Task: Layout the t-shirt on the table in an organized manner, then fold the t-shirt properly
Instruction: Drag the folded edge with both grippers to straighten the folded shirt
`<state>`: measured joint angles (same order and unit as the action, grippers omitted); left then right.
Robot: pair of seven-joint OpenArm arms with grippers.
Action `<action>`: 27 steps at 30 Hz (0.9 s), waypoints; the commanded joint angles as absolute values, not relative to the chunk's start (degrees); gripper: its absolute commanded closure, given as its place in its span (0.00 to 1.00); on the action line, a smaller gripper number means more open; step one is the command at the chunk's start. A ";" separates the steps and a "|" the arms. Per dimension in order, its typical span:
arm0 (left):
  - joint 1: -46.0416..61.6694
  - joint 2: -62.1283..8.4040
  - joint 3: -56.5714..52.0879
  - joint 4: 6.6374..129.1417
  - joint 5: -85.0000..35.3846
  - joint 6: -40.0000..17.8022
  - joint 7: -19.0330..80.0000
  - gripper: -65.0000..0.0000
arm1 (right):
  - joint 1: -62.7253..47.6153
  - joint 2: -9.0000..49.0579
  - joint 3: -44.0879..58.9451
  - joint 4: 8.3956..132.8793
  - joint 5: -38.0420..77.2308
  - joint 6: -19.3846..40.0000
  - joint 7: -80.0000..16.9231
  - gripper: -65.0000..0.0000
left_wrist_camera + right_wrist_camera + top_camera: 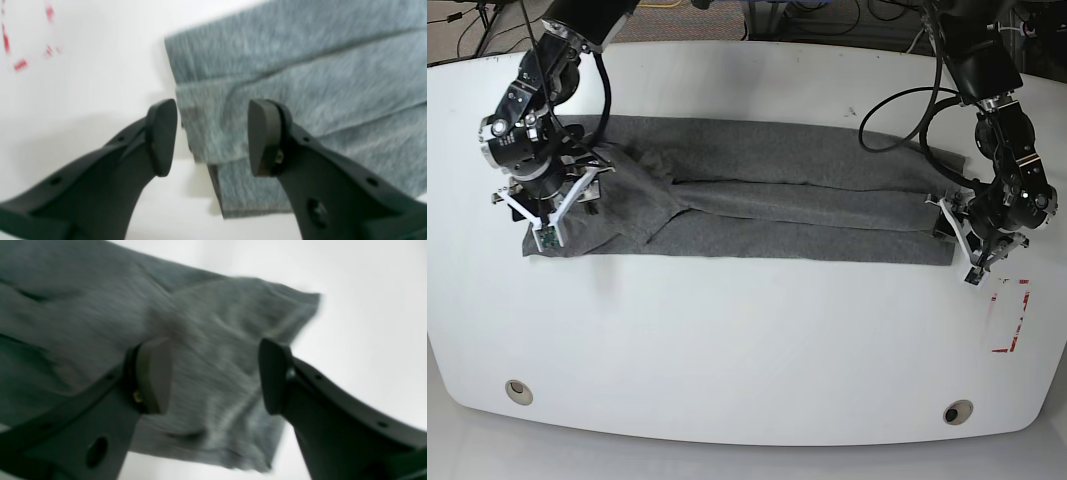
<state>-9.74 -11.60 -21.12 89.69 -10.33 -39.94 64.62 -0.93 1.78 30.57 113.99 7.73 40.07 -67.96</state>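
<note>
Currently our left gripper (211, 138) hangs spread over one end of the shirt (777, 200), pinching nothing; our right gripper (215, 376) is likewise spread above the other end, cloth visible between its jaws but not clamped. We see the shirt lying as a long band, sides already folded inward, across the table (747, 340). We judge the lengthwise fold to be the step in hand; next, each gripper must descend and pinch its end corners

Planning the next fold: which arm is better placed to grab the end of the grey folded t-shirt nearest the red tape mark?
Left. The open left gripper straddles that end of the grey folded t-shirt beside the red tape mark; the right gripper hangs over the opposite end.
</note>
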 commanded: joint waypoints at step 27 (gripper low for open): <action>-10.95 -12.00 -40.13 77.23 -25.80 -40.00 66.07 0.31 | -0.66 4.79 30.55 89.89 7.87 40.00 -53.93 0.94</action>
